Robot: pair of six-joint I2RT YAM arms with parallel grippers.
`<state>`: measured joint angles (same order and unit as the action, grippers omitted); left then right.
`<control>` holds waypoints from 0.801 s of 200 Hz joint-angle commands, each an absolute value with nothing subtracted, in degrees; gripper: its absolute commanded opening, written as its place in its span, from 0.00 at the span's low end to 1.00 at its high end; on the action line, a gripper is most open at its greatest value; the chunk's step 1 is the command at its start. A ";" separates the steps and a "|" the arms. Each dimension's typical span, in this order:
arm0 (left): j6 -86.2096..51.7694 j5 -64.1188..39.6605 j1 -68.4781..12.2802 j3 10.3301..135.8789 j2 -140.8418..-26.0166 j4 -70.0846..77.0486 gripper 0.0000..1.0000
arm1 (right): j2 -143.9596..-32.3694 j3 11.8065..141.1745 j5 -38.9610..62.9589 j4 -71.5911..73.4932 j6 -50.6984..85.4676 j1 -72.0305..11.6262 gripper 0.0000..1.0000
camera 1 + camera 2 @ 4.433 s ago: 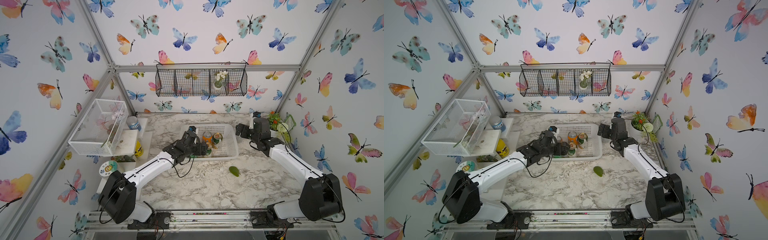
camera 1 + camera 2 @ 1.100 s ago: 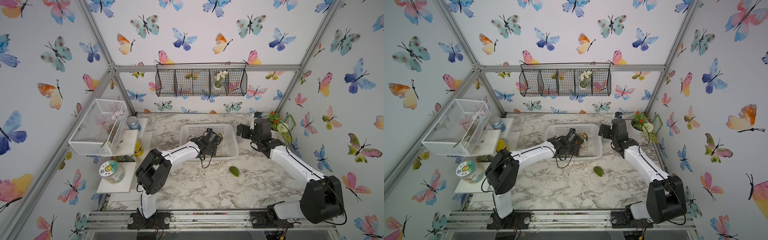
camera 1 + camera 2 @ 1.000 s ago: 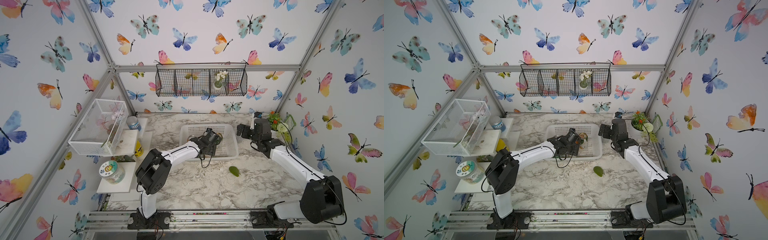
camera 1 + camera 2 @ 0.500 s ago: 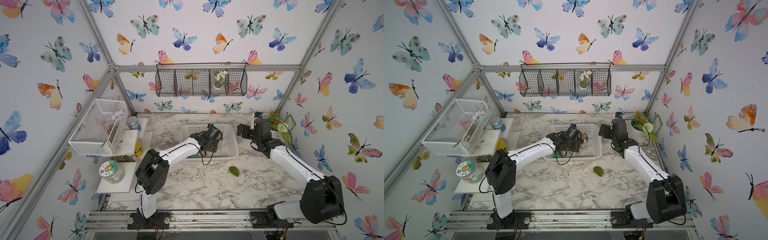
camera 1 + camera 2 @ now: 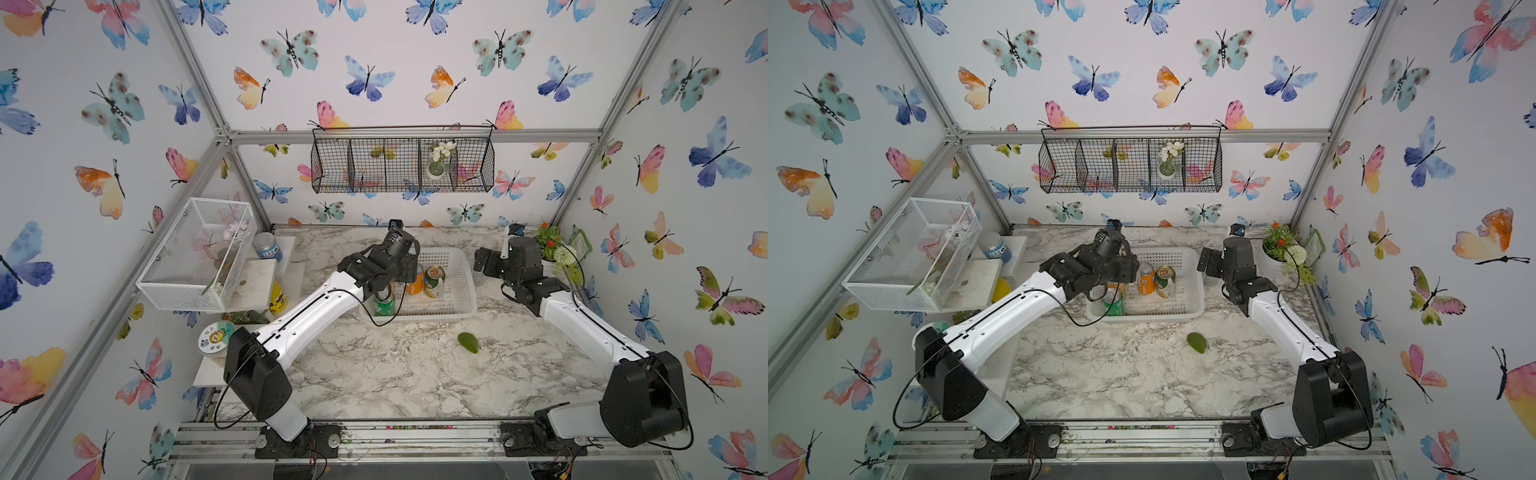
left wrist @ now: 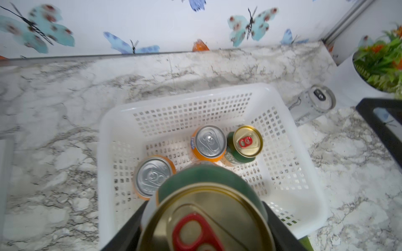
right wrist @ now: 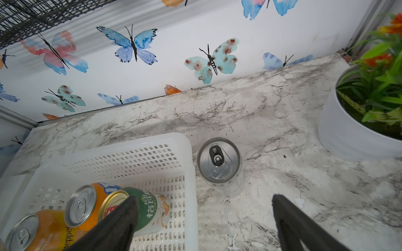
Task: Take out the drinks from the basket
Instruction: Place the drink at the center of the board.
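Drinks [image 6: 210, 142] are smooth, stiff but dentable cans, probably best pinched across the body: the left gripper [image 6: 202, 236] clamps a gold-topped dark green can [image 6: 208, 180] above the basket [image 6: 195, 93], where more stand, and the right gripper [image 7: 205, 219] gapes empty over the silver can [image 7: 218, 160] outside.

Both top views: high at the front, looking down over the whole counter [image 5: 374, 374]. Wrist views: close above the basket [image 6: 191, 93], facing the back wall [image 6: 174, 26]. They share the basket and the silver can [image 7: 218, 160].

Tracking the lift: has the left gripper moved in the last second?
Yes. The left gripper, shut on a dark green can, went from the middle of the basket toward its end nearer the mesh box, and looks raised.
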<state>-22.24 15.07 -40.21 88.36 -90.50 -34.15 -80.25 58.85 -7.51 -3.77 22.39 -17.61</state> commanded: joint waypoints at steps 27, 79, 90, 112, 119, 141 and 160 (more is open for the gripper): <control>-23.35 21.52 -29.94 84.02 -84.65 -31.36 0.67 | -79.99 59.17 -8.70 -2.78 22.20 -17.54 0.98; -24.50 27.93 -25.39 83.25 -87.89 -26.78 0.69 | -79.74 58.71 -8.95 -2.56 22.24 -17.54 0.98; -24.83 27.63 -24.05 83.07 -89.36 -25.51 0.69 | -79.63 58.47 -9.05 -2.42 22.24 -17.57 0.99; -26.19 25.61 -20.86 83.91 -93.27 -23.93 0.69 | -79.41 58.35 -8.96 -2.36 22.28 -17.58 0.99; -26.48 25.29 -20.21 84.10 -94.50 -23.20 0.69 | -79.37 58.34 -9.01 -2.33 22.30 -17.50 0.99; -26.89 24.61 -18.67 85.63 -98.36 -22.46 0.69 | -79.02 58.05 -9.35 -2.28 22.24 -17.57 0.99; -27.31 22.17 -17.10 85.95 -101.60 -21.31 0.69 | -78.76 58.06 -9.58 -2.30 22.22 -17.57 0.98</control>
<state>-25.98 24.05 -18.65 83.33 -99.46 -26.76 -80.25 58.74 -7.73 -3.68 22.41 -17.61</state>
